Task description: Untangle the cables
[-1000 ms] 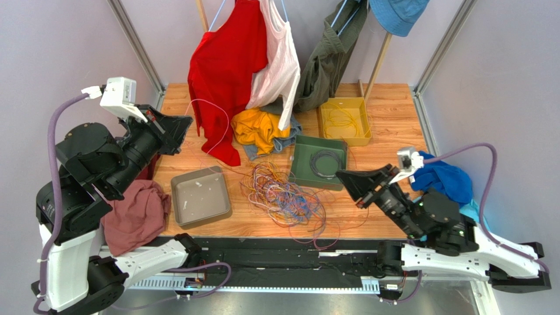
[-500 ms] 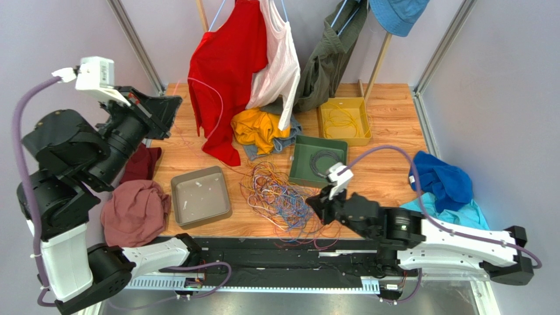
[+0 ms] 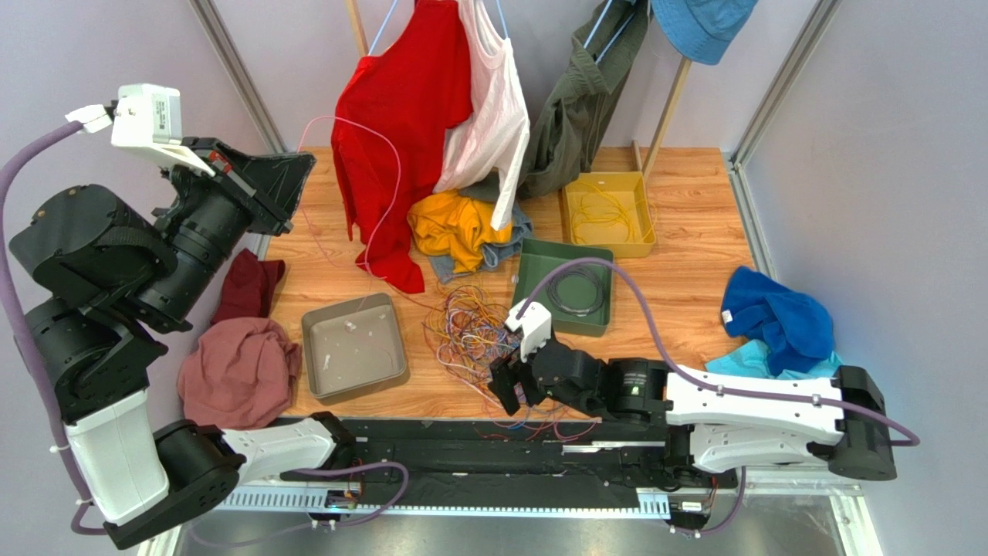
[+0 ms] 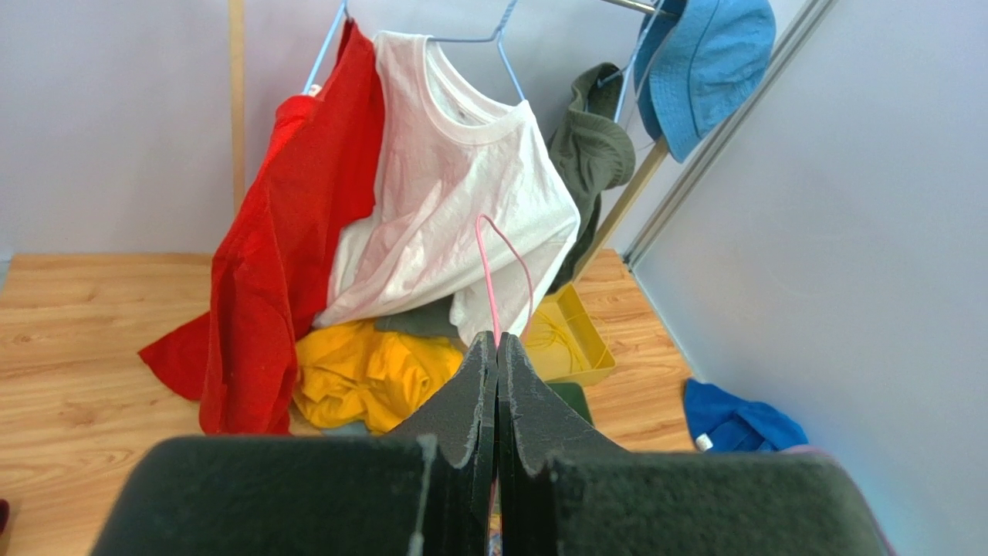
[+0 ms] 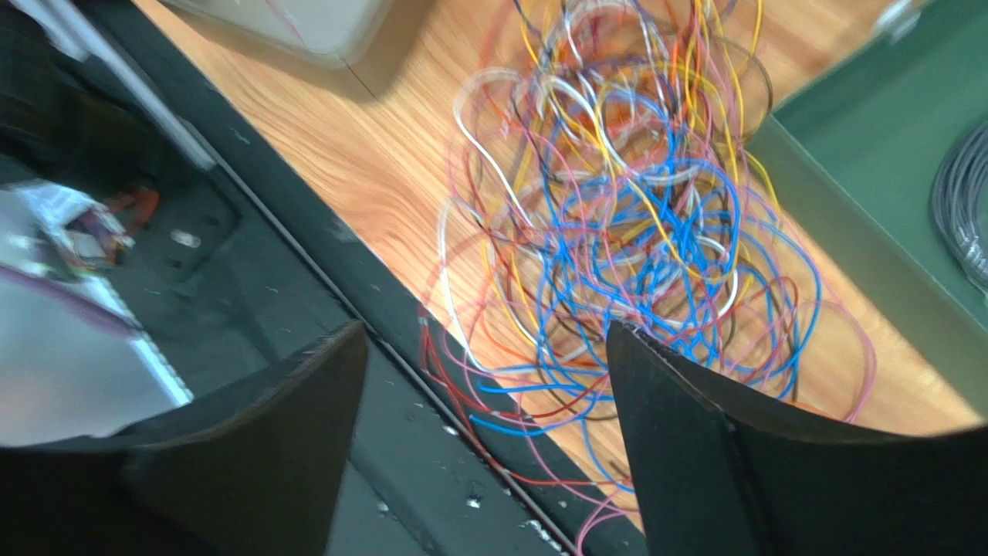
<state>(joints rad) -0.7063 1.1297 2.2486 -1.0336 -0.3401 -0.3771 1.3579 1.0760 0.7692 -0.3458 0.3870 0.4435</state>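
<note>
The cables lie in a tangled heap of blue, orange, purple, red, yellow and white wires on the wooden table, seen close in the right wrist view as cables. My left gripper is raised at the far left, shut on one pink cable. That cable arcs over the red shirt and drops to the heap. In the left wrist view the pink cable rises from the closed left gripper. My right gripper hovers open over the heap's near edge, and the right gripper has nothing between its fingers.
A grey tray sits left of the heap. A green tray holding a dark coil is on its right, with a yellow tray behind. Hanging shirts, a yellow cloth, maroon cloths and blue cloths lie around. A black rail lines the near edge.
My left gripper rose almost straight up, drawing the pink cable higher. My right arm swung left from the table's right side to the heap's near edge, and its jaws opened.
</note>
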